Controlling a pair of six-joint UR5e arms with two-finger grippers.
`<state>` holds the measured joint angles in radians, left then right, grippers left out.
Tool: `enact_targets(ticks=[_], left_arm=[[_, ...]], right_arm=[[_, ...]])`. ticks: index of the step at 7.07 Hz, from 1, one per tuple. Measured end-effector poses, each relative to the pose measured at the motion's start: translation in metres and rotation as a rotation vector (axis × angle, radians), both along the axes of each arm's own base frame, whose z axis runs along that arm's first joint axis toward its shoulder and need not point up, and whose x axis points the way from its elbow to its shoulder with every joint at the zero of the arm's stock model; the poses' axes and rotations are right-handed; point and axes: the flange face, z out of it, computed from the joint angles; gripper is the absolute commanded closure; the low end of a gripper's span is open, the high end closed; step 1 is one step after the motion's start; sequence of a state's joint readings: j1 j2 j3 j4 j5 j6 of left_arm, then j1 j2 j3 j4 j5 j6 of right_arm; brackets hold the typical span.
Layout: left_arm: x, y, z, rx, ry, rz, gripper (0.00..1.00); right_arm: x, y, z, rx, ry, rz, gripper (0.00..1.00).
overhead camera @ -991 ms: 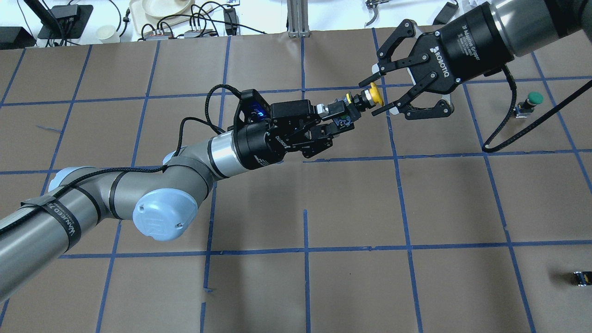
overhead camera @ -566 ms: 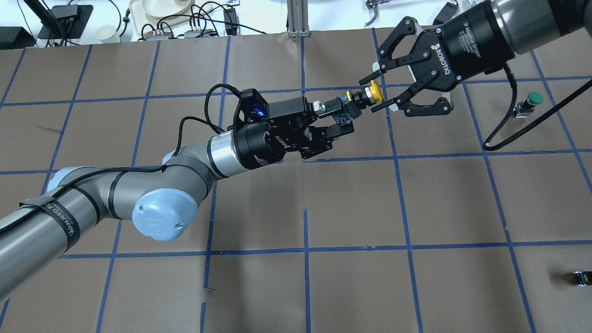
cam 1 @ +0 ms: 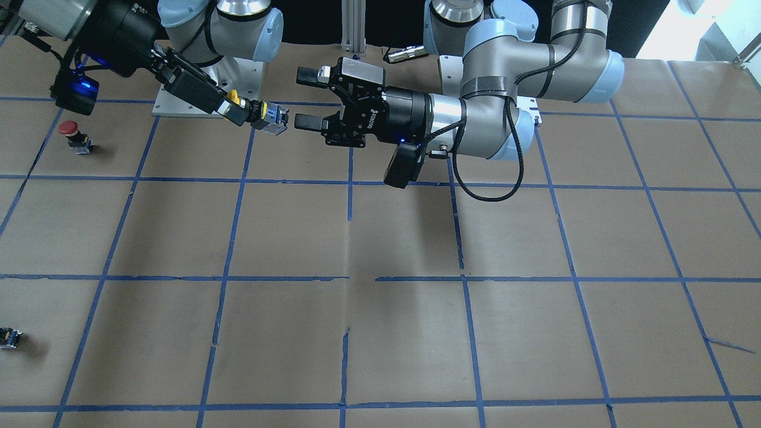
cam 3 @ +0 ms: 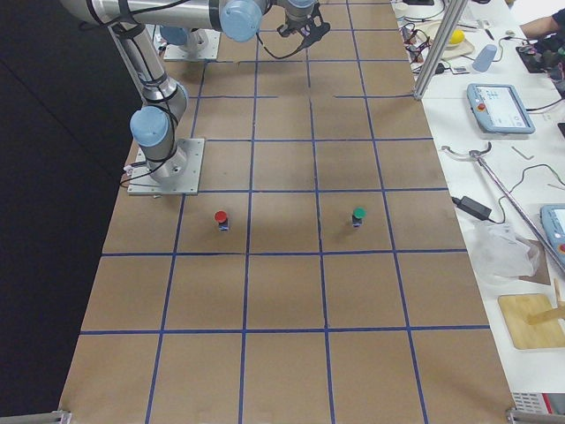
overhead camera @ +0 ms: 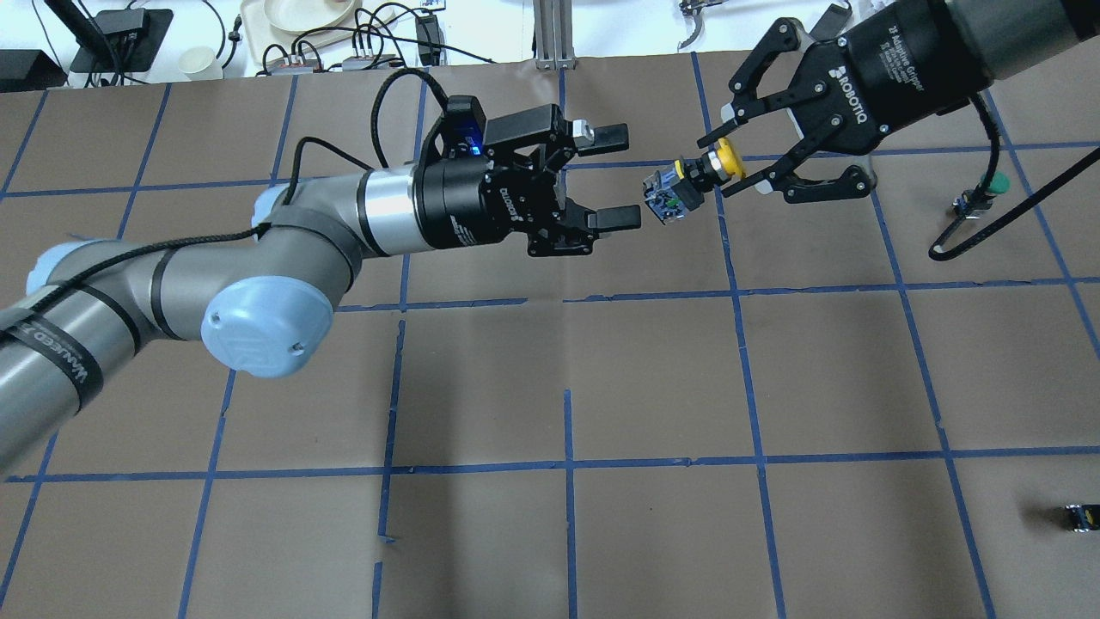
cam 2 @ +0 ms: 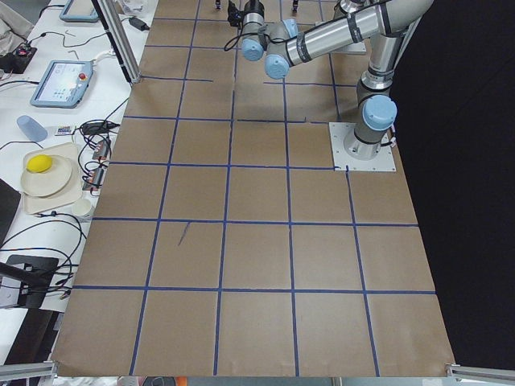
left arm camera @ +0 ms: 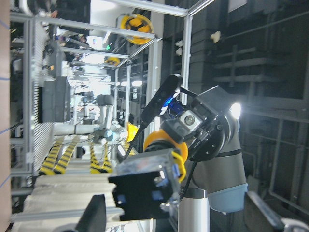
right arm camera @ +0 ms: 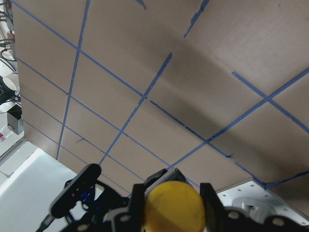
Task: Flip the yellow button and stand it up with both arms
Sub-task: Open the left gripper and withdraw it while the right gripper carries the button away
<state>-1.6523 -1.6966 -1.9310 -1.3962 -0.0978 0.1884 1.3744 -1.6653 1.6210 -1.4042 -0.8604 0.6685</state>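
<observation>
The yellow button [overhead camera: 698, 172] hangs in the air, lying sideways with its grey base block pointing at my left gripper. My right gripper [overhead camera: 720, 165] is shut on its yellow cap. In the front-facing view the button [cam 1: 261, 111] sticks out of the right gripper [cam 1: 233, 102]. My left gripper [overhead camera: 620, 176] is open and empty, a short gap from the base block; it also shows in the front-facing view [cam 1: 304, 98]. The right wrist view shows the cap [right arm camera: 173, 205] between the fingers [right arm camera: 210, 203]. The left wrist view shows the button [left arm camera: 145, 186] straight ahead.
A red-capped button [cam 1: 69, 128] stands on the brown taped table on my right side, also seen in the right exterior view [cam 3: 221, 217]. A green-capped button [overhead camera: 994, 182] stands behind the right arm's cable. The red-capped button's base shows at the right edge of the top view.
My left gripper has let go of the button's base, opened and moved only a little. My right gripper has shut on the yellow cap and carries the button slightly to the right.
</observation>
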Motion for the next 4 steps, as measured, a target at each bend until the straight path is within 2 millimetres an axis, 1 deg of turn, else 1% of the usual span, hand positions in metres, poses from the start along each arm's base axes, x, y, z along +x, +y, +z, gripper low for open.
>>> enact_targets(ticks=[1, 2, 3, 4], left_arm=[[0.01, -0.016, 0.023, 0.006, -0.155, -0.02, 0.0], [0.017, -0.027, 0.042, 0.0, -0.301, -0.018, 0.0], [0.021, -0.034, 0.056, -0.02, -0.443, -0.01, 0.0], [0.025, -0.039, 0.07, -0.046, -0.601, 0.003, 0.0]], right_arm=[[-0.014, -0.001, -0.003, -0.042, 0.071, 0.056, 0.79], [-0.034, -0.001, -0.009, -0.102, 0.157, 0.155, 0.79], [-0.054, 0.0, -0.013, -0.172, 0.23, 0.28, 0.79], [-0.071, 0.002, -0.016, -0.248, 0.301, 0.435, 0.79]])
